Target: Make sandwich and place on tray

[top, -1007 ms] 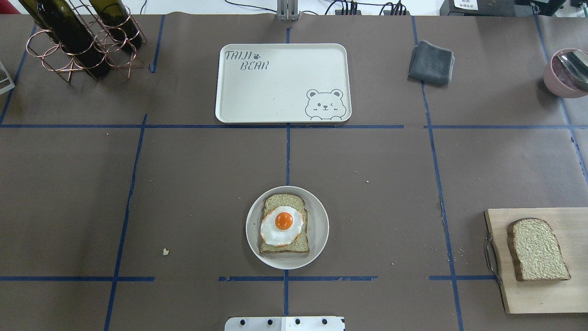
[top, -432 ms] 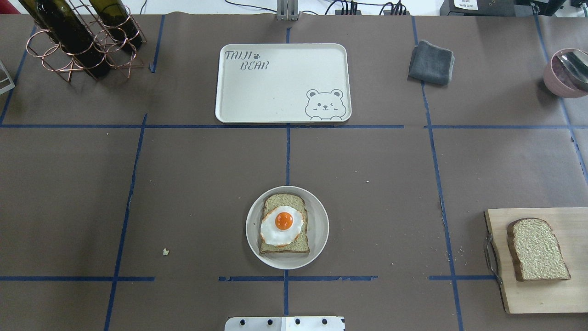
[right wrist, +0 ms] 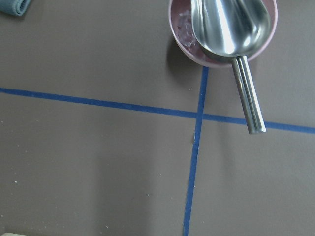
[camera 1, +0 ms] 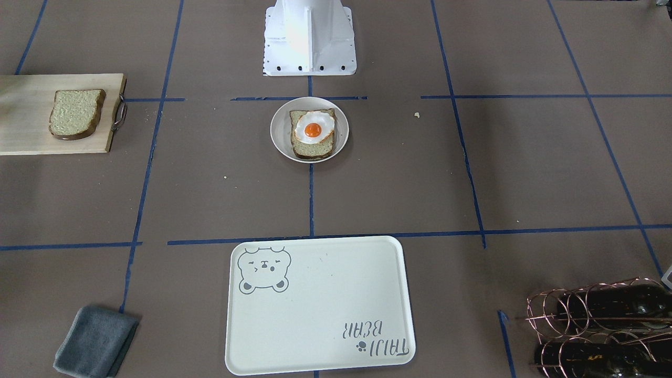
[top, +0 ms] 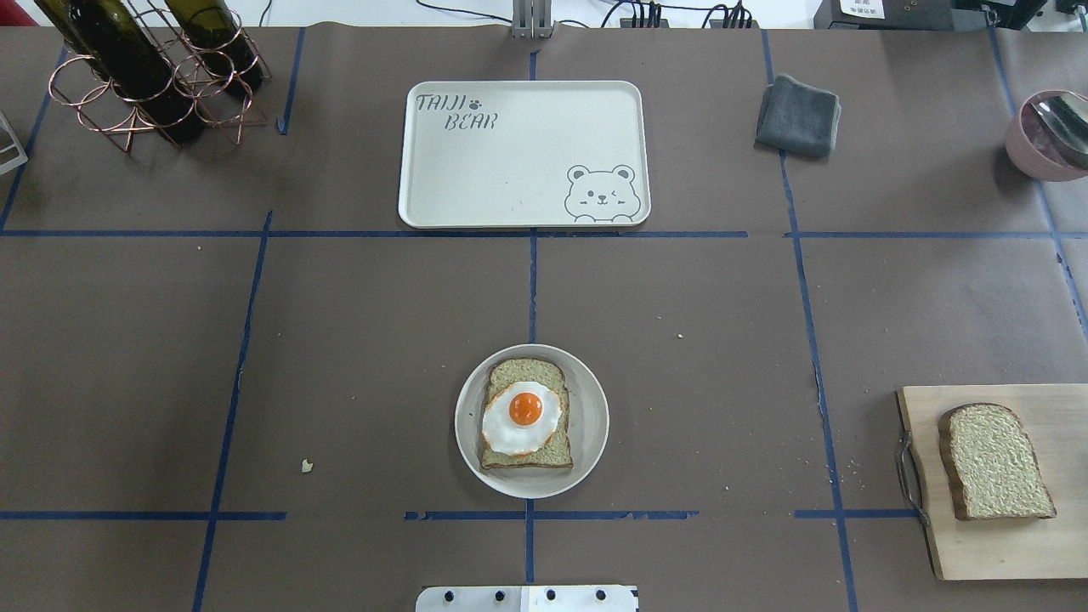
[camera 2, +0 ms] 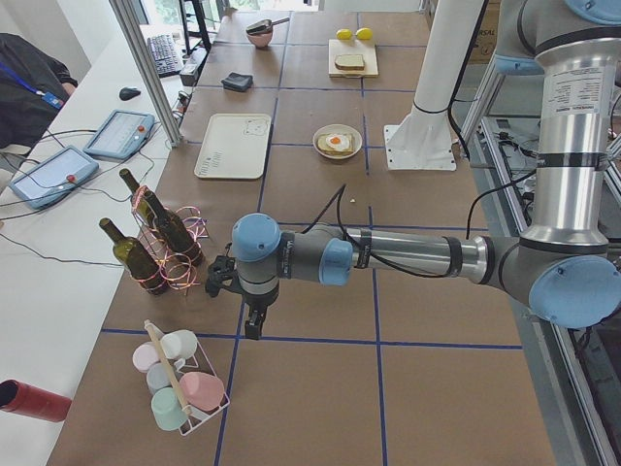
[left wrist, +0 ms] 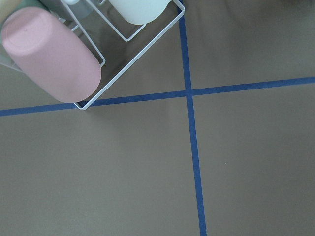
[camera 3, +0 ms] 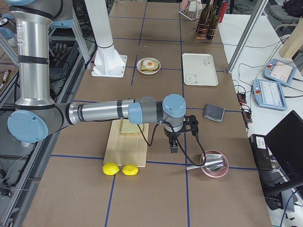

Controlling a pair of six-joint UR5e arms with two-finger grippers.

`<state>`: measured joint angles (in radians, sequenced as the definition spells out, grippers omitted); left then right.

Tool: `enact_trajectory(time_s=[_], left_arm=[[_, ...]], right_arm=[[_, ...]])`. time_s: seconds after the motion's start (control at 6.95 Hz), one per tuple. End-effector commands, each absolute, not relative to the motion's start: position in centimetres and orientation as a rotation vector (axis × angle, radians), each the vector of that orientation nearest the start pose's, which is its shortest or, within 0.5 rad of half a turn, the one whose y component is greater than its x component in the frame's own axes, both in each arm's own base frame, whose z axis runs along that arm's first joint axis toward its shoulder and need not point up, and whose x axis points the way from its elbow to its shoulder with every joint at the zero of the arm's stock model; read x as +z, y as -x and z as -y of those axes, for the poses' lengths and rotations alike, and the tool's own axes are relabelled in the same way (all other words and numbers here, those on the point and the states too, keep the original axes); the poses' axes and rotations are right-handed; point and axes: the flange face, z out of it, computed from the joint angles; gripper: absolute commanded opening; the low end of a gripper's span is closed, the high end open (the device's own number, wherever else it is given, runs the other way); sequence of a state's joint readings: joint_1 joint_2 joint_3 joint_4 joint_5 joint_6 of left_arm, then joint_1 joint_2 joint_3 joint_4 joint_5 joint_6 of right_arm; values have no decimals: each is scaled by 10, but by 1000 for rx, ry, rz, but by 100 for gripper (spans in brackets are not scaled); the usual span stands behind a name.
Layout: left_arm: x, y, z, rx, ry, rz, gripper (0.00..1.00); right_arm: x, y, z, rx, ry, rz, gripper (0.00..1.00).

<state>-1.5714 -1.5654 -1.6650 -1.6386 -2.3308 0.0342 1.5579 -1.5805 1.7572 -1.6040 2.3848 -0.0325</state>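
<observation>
Table (top: 365, 323), left claw (camera 2: 251, 328), right claw (camera 3: 173, 148) seemingly downturned

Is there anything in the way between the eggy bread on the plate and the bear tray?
No, nothing visible is in the way. Between the plate with the egg-topped bread and the tray there is only brown table cover with blue tape lines. The grey cloth lies off to one side.

place: robotics lab | cues: blue tape grid (top: 533, 289) on table (top: 382, 340); teach pendants (camera 2: 118, 133)
</observation>
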Motion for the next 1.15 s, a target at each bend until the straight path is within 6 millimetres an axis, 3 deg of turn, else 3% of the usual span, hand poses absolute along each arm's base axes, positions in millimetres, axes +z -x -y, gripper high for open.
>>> enact_trajectory(time_s=[0.0,0.14,0.43,0.58,0.86,1.01], left_arm=[[575,51,520,63,-185,-765,100],[557,32,524,48,-192,-777,100],[520,-31,528,-7,-229,-870,100],[499,-68,523,-32,-215,-926,100],[466,-148,504,-83,-166,-1034,100],[455,-172,495,-105,-144,-1079,100]], right_arm=[[550,-34,510,-144,-161,842,100],[556,-22,501,-82,-100,891,100],[527,14,499,40,-40,905,100],[526,27,487,60,-55,917,100],[502,82,470,104,-49,892,100],[505,93,459,87,-32,886,100]])
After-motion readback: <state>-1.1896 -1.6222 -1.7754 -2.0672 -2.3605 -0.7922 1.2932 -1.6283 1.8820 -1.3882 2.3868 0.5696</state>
